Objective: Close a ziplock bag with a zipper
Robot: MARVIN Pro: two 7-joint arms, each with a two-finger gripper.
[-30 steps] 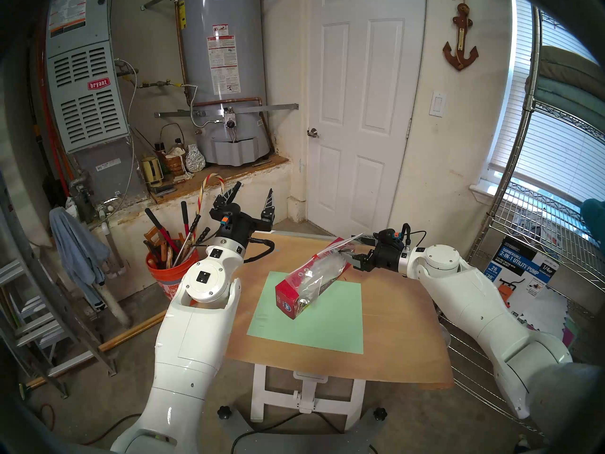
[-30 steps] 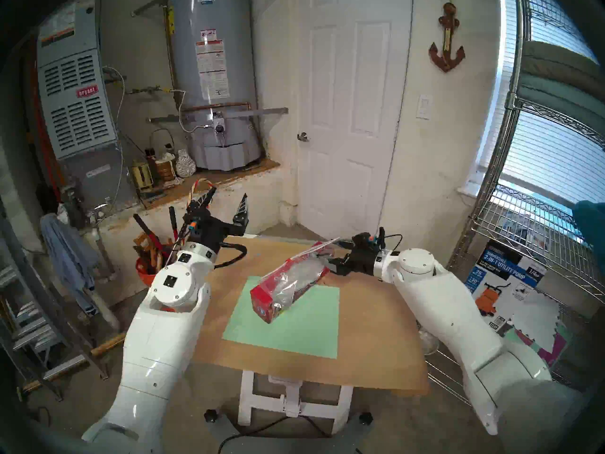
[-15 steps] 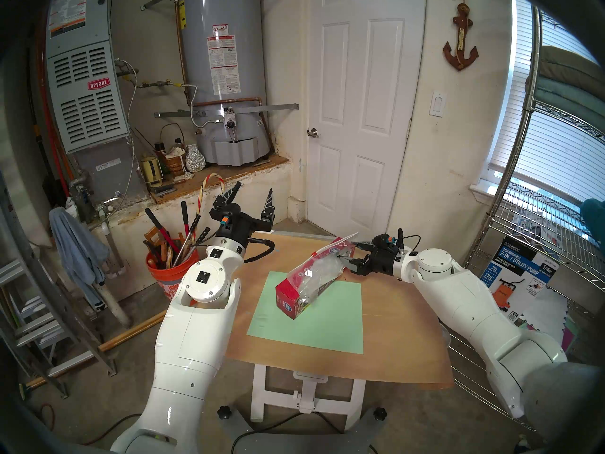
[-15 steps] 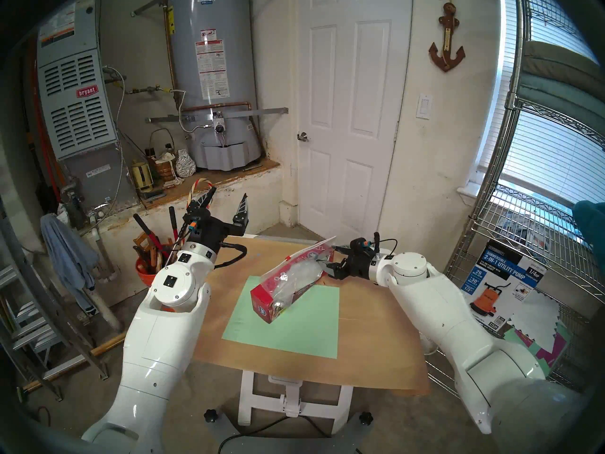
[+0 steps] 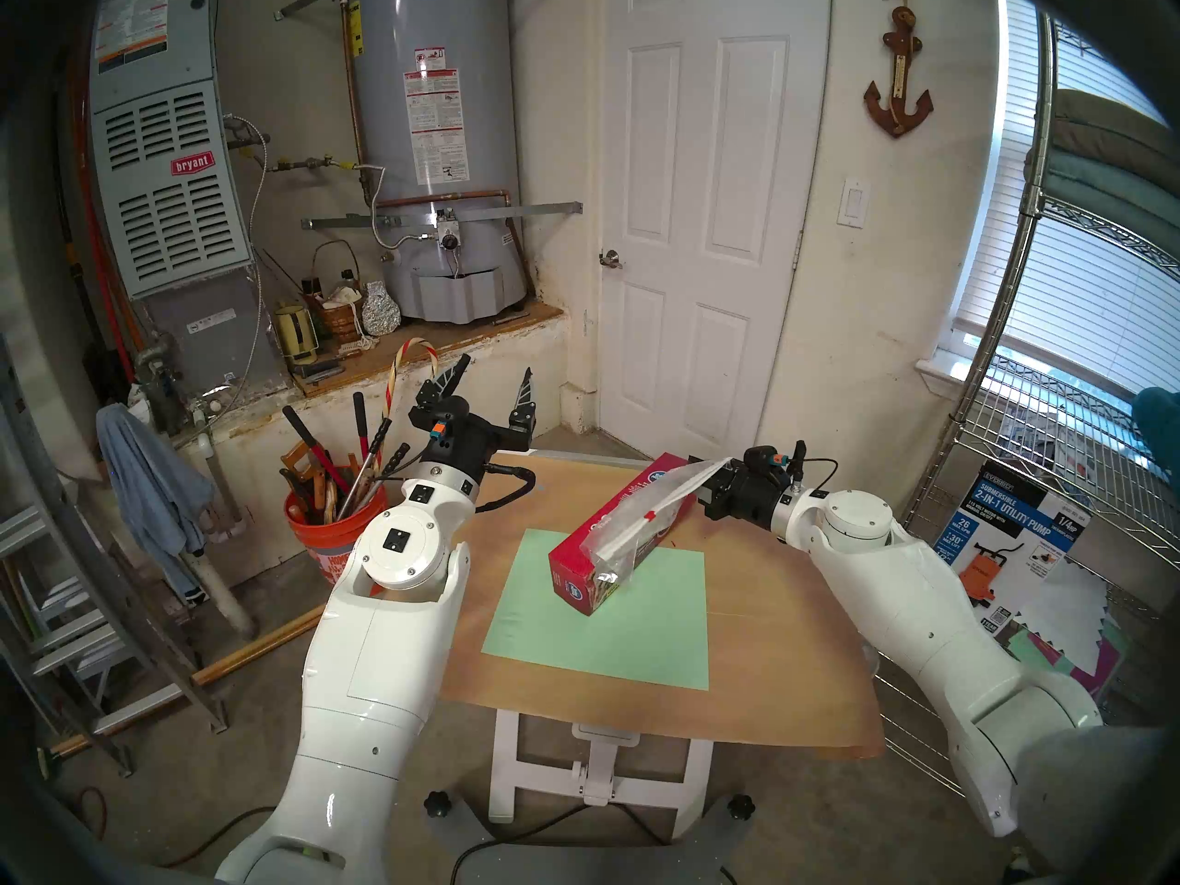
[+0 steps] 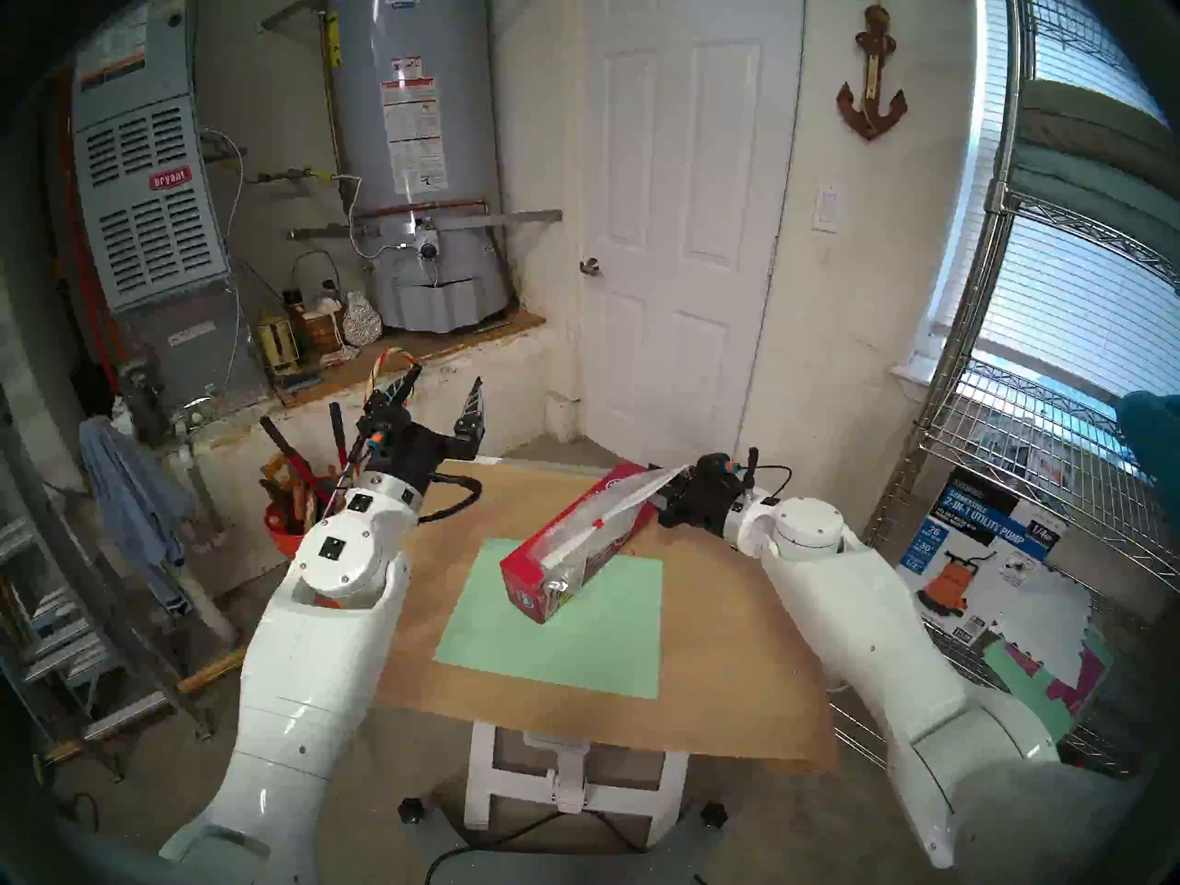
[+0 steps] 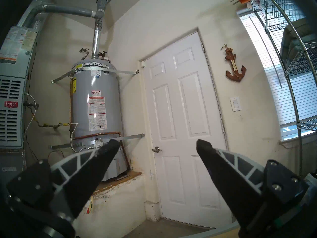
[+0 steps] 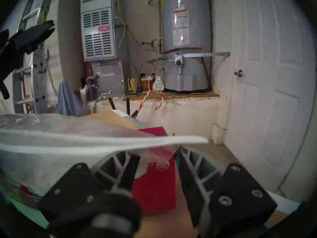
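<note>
"bryant" on furnace point(image 5: 191, 163)

The wooden table point(image 5: 753, 609) is seen from above by both head views. The white panelled door point(image 7: 185, 129) is faced from the left wrist; the long red cardboard box point(image 8: 156, 186) is viewed closely from the right wrist.

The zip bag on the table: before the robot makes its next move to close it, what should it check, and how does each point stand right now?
1. Right hand around the bag corner: ok, plastic lies between its fingers; firm pinch: cannot tell.
2. Red slider in sight: ok, partway along the white zipper.
3. Zipper fully closed: not ok, judging by the slider's mid-strip position.
4. Left hand ready: ok, open and empty, raised at the table's far left, away from the bag.
5. Bag free to pull: cannot tell; it drapes over the red box.
6. Box steady: ok, lying flat, partly on the green mat.
</note>
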